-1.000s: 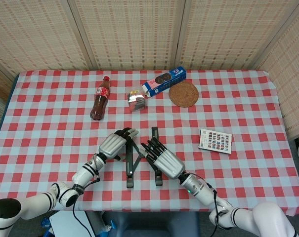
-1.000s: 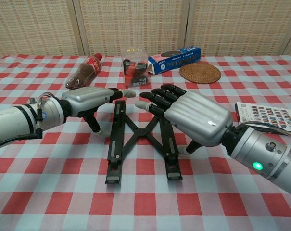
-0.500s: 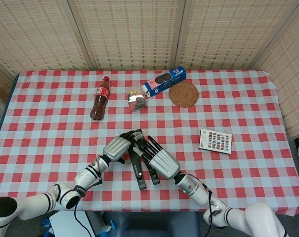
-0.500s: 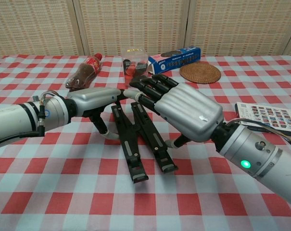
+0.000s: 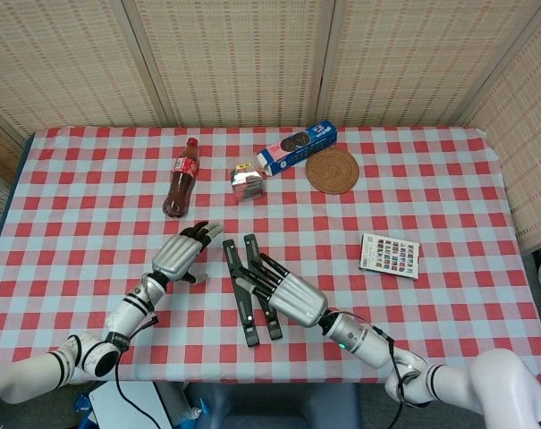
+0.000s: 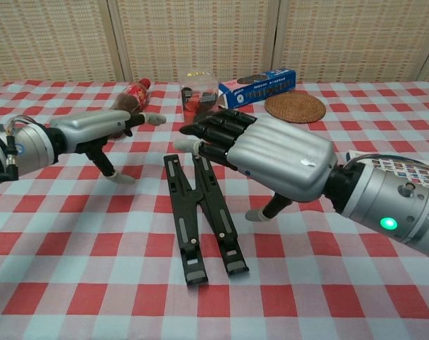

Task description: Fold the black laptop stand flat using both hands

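Nearest the robot, the black laptop stand (image 6: 200, 216) lies on the checked table (image 5: 449, 304), its two rails drawn close together and nearly parallel, meeting near the middle and slightly apart at the far ends and the near feet. It looks folded, or almost so.

The right hand (image 6: 260, 159) hovers above the stand's far half with fingers stretched forward and a little apart, grasping nothing; from the chest view I cannot tell whether its fingertips touch the rails. The left hand (image 5: 182, 251) sits off to the left, apart from the stand, fingers extended and loose, also holding nothing.

The risk, as I judge it, lies in that small gap at the near end. A press from the right hand alone could swing the rails open or slide the whole stand across the cloth, since the left hand is not bracing it. Fingertips caught between the rails could also drag the stand along as the hand lifts.

Farther back lie a card of coloured squares (image 5: 390, 255), a cola bottle (image 5: 181, 178), a small packet (image 5: 247, 180), a blue biscuit box (image 5: 297, 147) and a woven coaster (image 5: 333, 170).
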Robot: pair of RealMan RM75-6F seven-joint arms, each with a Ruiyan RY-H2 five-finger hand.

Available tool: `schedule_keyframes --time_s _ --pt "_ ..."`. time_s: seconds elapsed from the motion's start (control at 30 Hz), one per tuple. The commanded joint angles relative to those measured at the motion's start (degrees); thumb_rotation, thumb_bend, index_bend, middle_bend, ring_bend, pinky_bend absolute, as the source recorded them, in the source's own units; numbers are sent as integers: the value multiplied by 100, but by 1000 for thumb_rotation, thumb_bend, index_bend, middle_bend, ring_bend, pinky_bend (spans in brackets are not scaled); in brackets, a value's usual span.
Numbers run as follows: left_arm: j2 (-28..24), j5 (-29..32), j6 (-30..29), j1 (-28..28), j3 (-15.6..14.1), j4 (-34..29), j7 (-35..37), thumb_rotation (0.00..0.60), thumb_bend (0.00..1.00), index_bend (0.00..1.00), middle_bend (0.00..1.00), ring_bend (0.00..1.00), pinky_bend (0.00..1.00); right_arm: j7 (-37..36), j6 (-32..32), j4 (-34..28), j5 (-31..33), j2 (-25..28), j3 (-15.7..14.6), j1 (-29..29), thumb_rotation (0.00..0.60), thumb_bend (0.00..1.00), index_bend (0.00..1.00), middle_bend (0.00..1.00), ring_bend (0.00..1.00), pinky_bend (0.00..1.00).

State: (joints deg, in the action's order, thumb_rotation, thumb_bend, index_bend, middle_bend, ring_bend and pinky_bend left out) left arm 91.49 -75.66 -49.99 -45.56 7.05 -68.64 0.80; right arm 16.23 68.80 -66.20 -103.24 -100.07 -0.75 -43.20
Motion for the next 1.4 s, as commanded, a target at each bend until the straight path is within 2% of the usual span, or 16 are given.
schedule_keyframes --time_s 0.03,0.13,0.23,0.5,0.77,1.07,1.4 --pt "-222 91 -215 195 15 -134 -6 600 195 0 0 0 176 -222 -1022 -1044 -29 974 -82 -602 600 0 0 0 0 0" --pt "-432 131 -422 367 25 -260 -15 600 195 0 0 0 176 -365 -1767 -1447 27 1428 -55 -1040 600 0 0 0 0 0" --pt "-590 128 -530 474 9 -363 -38 600 195 0 0 0 176 -457 -2405 -1586 38 1667 -39 -1445 600 0 0 0 0 0" --pt "-807 34 -746 655 -23 -569 -11 600 196 0 0 0 176 -530 -3196 -1290 -67 1549 -40 -2112 600 0 0 0 0 0" --pt "-858 13 -774 750 -22 -547 140 600 195 0 0 0 174 -644 -3411 -839 -181 1216 -112 -2494 600 0 0 0 0 0" --pt "-850 -42 -776 832 -48 -408 308 600 195 0 0 0 174 -805 -3396 -437 -255 919 -305 -2673 600 5 0 0 0 0" --pt "-843 -104 -806 900 -58 -320 422 600 195 0 0 0 174 -927 -3387 -211 -265 754 -405 -2854 600 71 2 60 0 0"
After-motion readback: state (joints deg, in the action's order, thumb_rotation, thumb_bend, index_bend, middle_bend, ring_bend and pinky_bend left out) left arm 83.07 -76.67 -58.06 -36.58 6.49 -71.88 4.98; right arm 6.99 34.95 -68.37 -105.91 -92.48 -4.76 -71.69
